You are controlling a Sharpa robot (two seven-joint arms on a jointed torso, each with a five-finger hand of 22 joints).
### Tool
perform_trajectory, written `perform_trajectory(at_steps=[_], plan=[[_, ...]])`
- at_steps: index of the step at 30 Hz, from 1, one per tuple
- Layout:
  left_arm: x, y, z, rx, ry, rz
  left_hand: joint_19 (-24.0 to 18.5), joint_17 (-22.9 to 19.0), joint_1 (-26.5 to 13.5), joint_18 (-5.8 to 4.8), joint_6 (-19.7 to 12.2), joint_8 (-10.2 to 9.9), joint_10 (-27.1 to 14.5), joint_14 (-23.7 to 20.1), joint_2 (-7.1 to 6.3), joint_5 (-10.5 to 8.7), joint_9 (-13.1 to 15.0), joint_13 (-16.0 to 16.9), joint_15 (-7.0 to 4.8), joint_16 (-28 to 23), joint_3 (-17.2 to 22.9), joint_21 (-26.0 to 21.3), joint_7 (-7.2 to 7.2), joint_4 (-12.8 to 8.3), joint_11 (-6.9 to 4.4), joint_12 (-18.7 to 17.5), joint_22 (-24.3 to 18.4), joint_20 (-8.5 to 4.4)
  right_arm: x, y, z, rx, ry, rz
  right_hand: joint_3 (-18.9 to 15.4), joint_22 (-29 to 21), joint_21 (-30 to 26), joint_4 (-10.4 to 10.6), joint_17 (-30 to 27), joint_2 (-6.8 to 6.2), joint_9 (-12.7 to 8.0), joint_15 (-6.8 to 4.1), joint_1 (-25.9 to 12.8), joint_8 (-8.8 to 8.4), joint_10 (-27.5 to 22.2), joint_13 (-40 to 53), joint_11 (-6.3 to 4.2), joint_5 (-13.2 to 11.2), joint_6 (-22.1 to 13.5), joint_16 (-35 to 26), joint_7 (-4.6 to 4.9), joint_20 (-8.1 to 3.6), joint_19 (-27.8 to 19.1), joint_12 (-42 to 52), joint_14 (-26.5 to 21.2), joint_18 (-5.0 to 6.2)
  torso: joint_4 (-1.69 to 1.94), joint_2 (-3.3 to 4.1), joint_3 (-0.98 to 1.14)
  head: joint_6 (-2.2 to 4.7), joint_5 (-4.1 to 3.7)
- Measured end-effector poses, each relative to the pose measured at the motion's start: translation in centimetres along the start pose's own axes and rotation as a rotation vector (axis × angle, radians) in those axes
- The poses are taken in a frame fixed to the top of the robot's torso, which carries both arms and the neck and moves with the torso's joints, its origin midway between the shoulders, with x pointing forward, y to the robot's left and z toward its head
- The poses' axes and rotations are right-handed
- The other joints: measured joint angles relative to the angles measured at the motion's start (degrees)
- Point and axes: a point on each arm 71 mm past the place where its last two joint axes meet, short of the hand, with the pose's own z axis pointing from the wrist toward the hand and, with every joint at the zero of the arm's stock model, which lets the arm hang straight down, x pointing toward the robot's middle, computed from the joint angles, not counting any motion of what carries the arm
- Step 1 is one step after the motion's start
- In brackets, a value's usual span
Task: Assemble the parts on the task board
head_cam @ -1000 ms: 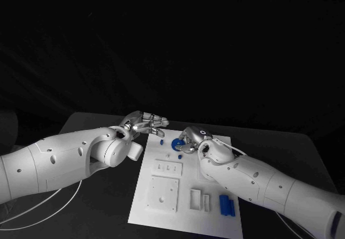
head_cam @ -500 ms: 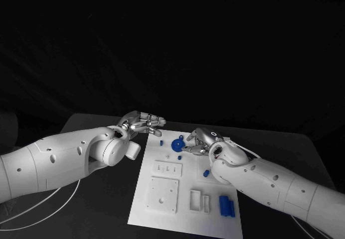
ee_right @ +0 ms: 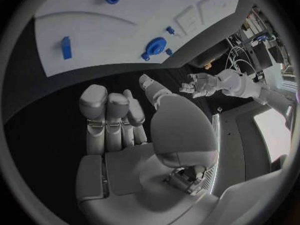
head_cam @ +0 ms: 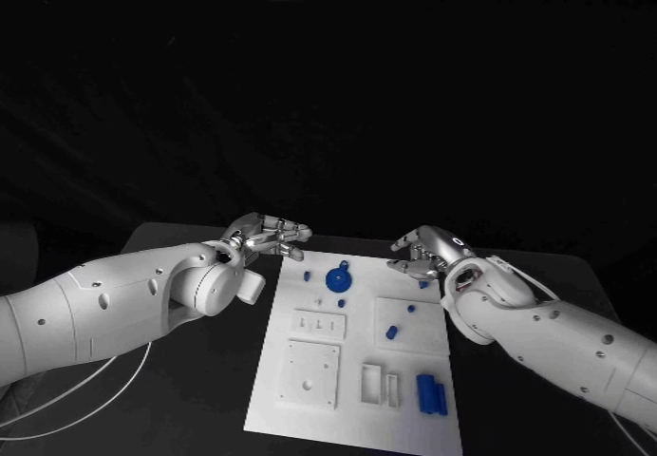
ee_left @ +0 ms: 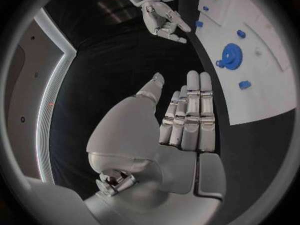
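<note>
While the left robot hand (head_cam: 272, 235) hovers beside the far left corner of the task board (head_cam: 353, 410), its fingers (ee_left: 199, 110) lie straight and close together and hold nothing. The right robot hand (head_cam: 428, 251) hangs at the board's far right corner; its fingers (ee_right: 107, 115) are half curled, a little apart, and also hold nothing.

On the board, a blue gear (head_cam: 337, 278) lies near the far edge, between both hands. A small blue peg (head_cam: 392, 332) sits on a raised square plate further right, and two blue bars (head_cam: 431, 391) lie side by side near the close right corner. A few smaller blue parts around the gear are too small to name. The board's close edge is mostly in view.
</note>
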Motion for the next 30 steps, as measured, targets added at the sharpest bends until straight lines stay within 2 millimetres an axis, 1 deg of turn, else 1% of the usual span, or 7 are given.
perform_trajectory(at_steps=[1, 4, 7, 11, 16, 24, 30], plan=[[0.0, 0.1, 0.0, 0.000, 0.001, -0.001, 0.0, 0.0, 0.0, 0.00, 0.0, 0.0, 0.0, 0.0, 0.00, 0.00, 0.0, 0.0, 0.00, 0.0, 0.0, 0.0, 0.00, 0.0, -0.04, 0.0, 0.0, 0.00, -0.4, -0.5, -0.2, -0.004, 0.000, 0.006, -0.6, 0.1, 0.0, -1.9, -0.2, 0.69, 0.0, 0.00, -0.1, 0.00, 0.0, 0.0, 0.04, 0.5, 0.0, -0.4, 0.00, 0.00, 0.0, -0.2, 0.0, 0.00, -0.10, -0.07, 0.07, 0.03, 0.01], [-0.1, 0.3, -0.1, -0.001, 0.006, -0.006, 0.0, 0.0, 0.0, 0.00, 0.3, 0.0, 2.4, -0.1, 0.01, 0.00, 0.0, 0.0, -0.11, 0.0, 0.0, -0.3, -0.31, 0.0, -0.75, 0.0, -0.1, 0.00, -1.5, -1.9, -0.8, -0.023, 0.009, 0.024, -0.6, 0.4, 0.0, -3.9, -0.4, 1.01, 0.0, 0.21, -0.4, 0.00, -0.2, 0.0, 0.21, 1.3, 0.0, -0.6, 0.00, 0.00, 0.0, -0.3, 0.2, 0.00, -0.51, -0.32, 0.34, 0.05, 0.02], [-0.2, 0.5, -0.2, -0.001, 0.015, -0.012, 0.0, 0.0, 0.9, 0.00, 0.5, 0.0, 4.1, -0.4, 0.91, 0.69, 0.0, 0.0, -0.41, 0.0, 1.2, -0.3, -0.51, -0.4, -1.26, 0.0, 0.0, -0.02, -1.8, -3.4, -1.4, -0.039, 0.028, 0.041, -0.6, 0.5, 0.0, -4.4, -0.5, 1.18, 0.0, 0.21, -0.2, 0.00, -0.2, -0.2, 0.21, 1.8, 0.0, -0.6, 0.00, 0.00, 0.0, -0.3, 0.2, 0.00, -0.93, -0.53, 0.64, 0.05, 0.06], [-0.3, 0.8, -0.4, -0.002, 0.027, -0.018, -0.6, 0.1, 0.7, -0.02, 0.7, 0.0, 4.1, -0.4, 0.66, 0.70, 0.0, 0.0, -0.42, 0.0, 3.4, 0.5, -0.67, -0.9, -1.26, 0.0, 0.6, -0.62, -1.6, -5.4, -1.9, -0.038, 0.052, 0.058, -0.5, 0.7, -0.2, -4.9, -0.5, 1.28, 0.0, 0.21, 0.0, 0.00, -0.2, -0.3, 0.21, 2.6, 0.2, -0.6, 0.16, 0.00, 0.0, -0.6, 0.2, 0.00, -1.35, -0.71, 1.10, 0.01, 0.10], [-0.2, 1.3, -0.5, -0.006, 0.040, -0.025, -1.0, 0.3, 0.1, -0.01, 0.7, 0.0, 4.1, -0.4, 0.07, 0.69, 0.0, 0.0, -0.42, 0.3, 4.3, 1.1, -0.66, -1.4, -1.25, 0.0, 1.1, -0.23, -1.2, -7.6, -2.3, -0.018, 0.057, 0.085, -1.5, 0.9, -0.2, -5.5, -0.5, 1.28, 0.0, 0.21, 0.0, 0.00, -0.3, -0.4, 0.33, 3.2, 0.1, -0.6, 0.21, 0.00, 0.0, -0.6, 0.2, 0.00, -1.79, -0.87, 1.71, -0.18, -0.10], [0.0, 1.8, -0.6, -0.010, 0.053, -0.031, -1.0, 0.3, 0.1, -0.01, 0.7, 0.0, 2.1, -0.6, 0.07, 0.69, 0.0, 0.0, -0.22, 0.3, 4.1, 1.4, -0.65, -1.7, -0.50, 0.0, 1.3, -0.21, 0.0, -8.9, -2.4, -0.006, 0.058, 0.129, -5.8, 0.9, -0.9, -6.2, -0.3, 1.79, 0.0, 0.40, 1.1, 0.00, -0.8, -0.7, 0.41, 4.4, -0.9, -0.8, 0.60, 0.00, 0.0, -0.8, 0.0, 0.00, -2.05, -0.84, 2.48, -0.41, -0.13], [0.1, 2.1, -0.6, -0.014, 0.058, -0.034, -1.4, 0.3, 0.1, 0.00, 0.7, 0.0, 1.8, -0.6, 0.07, 0.69, 0.0, 0.0, -0.22, 0.3, 3.6, 1.5, -0.65, -2.2, -0.50, 0.0, 1.4, -0.21, 1.3, -9.1, -2.0, 0.001, 0.060, 0.153, -6.4, 0.9, -0.9, -6.8, 0.0, 1.96, 0.0, 0.40, 1.6, -0.24, -0.8, -0.7, 0.41, 4.4, -1.1, -0.8, 0.79, 0.00, 0.0, -0.8, 0.0, 0.00, -2.02, -0.74, 2.73, -0.74, -0.10]])
